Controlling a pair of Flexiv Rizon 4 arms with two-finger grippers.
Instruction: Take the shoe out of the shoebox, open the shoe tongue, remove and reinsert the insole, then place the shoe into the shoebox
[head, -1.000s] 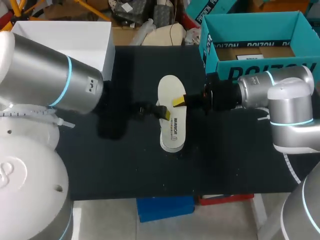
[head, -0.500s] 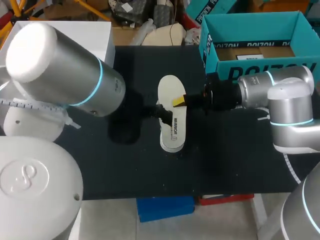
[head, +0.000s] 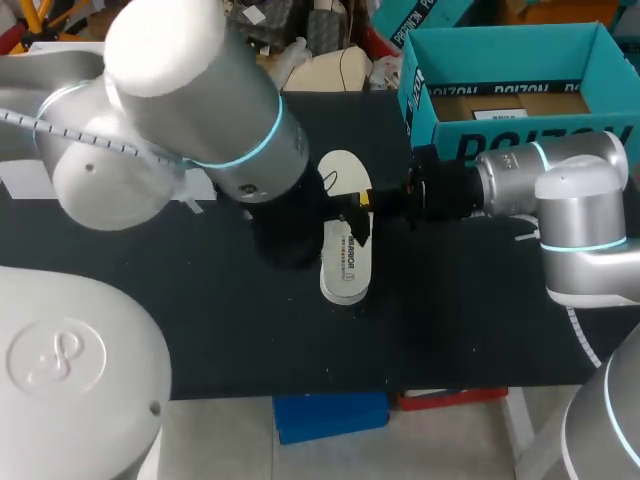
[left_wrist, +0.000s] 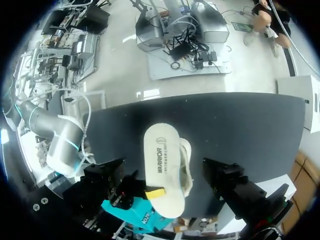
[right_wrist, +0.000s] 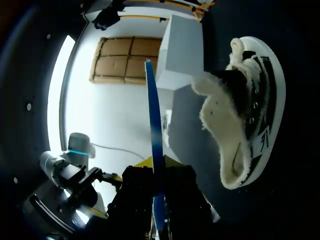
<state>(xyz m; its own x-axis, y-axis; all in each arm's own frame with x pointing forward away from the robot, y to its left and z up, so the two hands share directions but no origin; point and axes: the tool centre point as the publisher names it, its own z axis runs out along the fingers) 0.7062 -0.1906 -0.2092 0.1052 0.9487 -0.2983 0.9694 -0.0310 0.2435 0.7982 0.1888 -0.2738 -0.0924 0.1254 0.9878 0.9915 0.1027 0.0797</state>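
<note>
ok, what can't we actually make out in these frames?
Left gripper: head view, hidden beneath the left arm.
Shoe opening: head view and left wrist view show mostly the insole held over it.
Insole: right wrist view, edge-on in the right gripper, just a thin blue line.
Shoebox: head view, front wall partly behind the right arm.

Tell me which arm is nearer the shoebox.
Right. The right arm lies just in front of the shoebox's front wall. The left arm comes in from the opposite side and ends over the shoe, farther from the box.
</note>
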